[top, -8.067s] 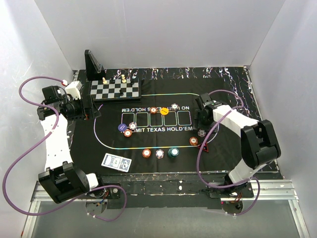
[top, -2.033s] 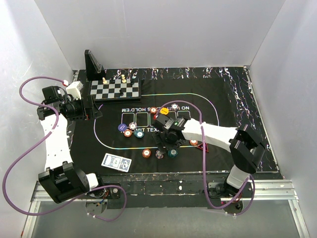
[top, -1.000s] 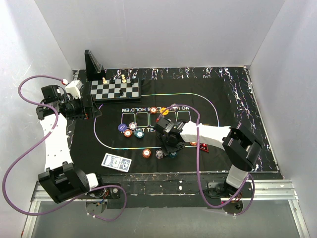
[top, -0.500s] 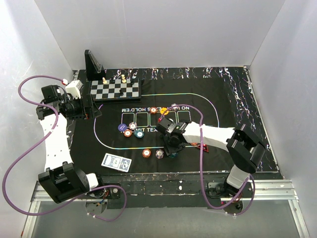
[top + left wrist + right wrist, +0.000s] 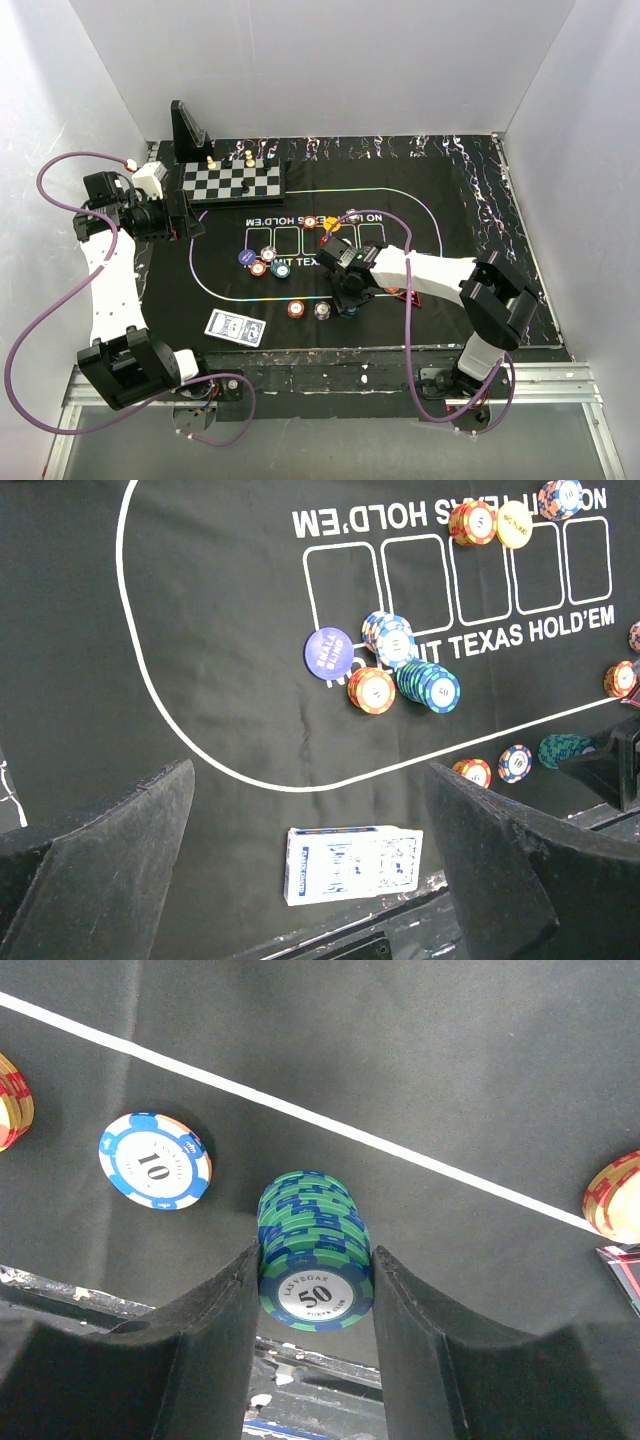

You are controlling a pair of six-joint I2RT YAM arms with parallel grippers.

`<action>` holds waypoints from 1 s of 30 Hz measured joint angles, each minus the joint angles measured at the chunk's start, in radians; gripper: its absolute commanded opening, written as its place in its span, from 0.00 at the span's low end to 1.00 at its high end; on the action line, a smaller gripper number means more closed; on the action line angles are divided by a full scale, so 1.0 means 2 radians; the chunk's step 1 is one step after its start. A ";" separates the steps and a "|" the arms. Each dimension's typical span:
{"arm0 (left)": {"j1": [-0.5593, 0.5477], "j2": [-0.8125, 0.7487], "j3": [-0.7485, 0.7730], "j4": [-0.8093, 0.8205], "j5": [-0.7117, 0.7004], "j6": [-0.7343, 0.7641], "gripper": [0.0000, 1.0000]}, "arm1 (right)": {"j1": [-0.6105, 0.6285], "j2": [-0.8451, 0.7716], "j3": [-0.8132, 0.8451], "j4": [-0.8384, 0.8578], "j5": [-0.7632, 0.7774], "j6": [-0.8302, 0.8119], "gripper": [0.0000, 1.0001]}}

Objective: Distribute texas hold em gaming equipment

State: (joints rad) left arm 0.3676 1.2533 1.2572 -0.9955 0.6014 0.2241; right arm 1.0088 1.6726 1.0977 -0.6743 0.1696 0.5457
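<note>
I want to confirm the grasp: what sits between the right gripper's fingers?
A green chip stack, top chip marked 50, stands between the fingers of the right gripper, both touching its sides. The right wrist view shows this.

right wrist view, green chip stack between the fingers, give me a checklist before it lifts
1. Is the green 50 stack centred in the right gripper: ok.
2. Do both fingers touch the stack's sides: ok, no gap shows on either side.
3. Is every chip caught, down to the lowest one: cannot tell from this angle.
4. Is the blue-white 10 chip apart from the fingers: ok.
5. Is the left gripper open, empty and away from the stack: ok.
</note>
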 measured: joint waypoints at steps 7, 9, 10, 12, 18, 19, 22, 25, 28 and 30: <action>0.000 0.000 0.000 0.000 -0.002 0.000 1.00 | -0.001 0.000 0.000 0.001 -0.003 0.001 0.34; 0.000 0.000 0.000 0.000 -0.003 0.000 1.00 | -0.002 0.000 0.000 0.002 -0.006 0.001 0.29; 0.000 0.000 0.000 0.000 -0.004 0.000 1.00 | -0.004 0.000 0.000 0.003 -0.008 0.001 0.27; 0.000 0.000 0.000 0.000 -0.005 0.000 1.00 | -0.008 0.000 -0.001 0.007 -0.015 0.001 0.23; 0.000 0.000 0.000 0.000 -0.006 0.000 1.00 | -0.020 -0.001 -0.005 0.014 -0.029 0.002 0.11; 0.000 0.000 0.000 0.000 -0.006 0.000 1.00 | -0.021 -0.002 -0.005 0.014 -0.031 0.002 0.10; 0.000 0.000 0.000 0.000 -0.006 0.000 1.00 | -0.023 -0.002 -0.005 0.014 -0.032 0.002 0.07; 0.000 0.000 0.000 0.000 -0.006 0.000 1.00 | -0.027 -0.004 -0.004 0.010 -0.032 0.000 0.05; 0.000 0.000 0.000 0.000 -0.006 0.000 1.00 | -0.034 -0.009 0.009 -0.010 -0.030 -0.005 0.05; 0.000 0.000 0.000 0.000 -0.006 0.000 1.00 | -0.040 -0.013 0.029 -0.024 -0.026 -0.012 0.05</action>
State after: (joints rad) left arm 0.3676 1.2530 1.2572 -0.9947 0.5900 0.2245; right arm 0.9283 1.6459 1.1564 -0.7223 0.1169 0.5209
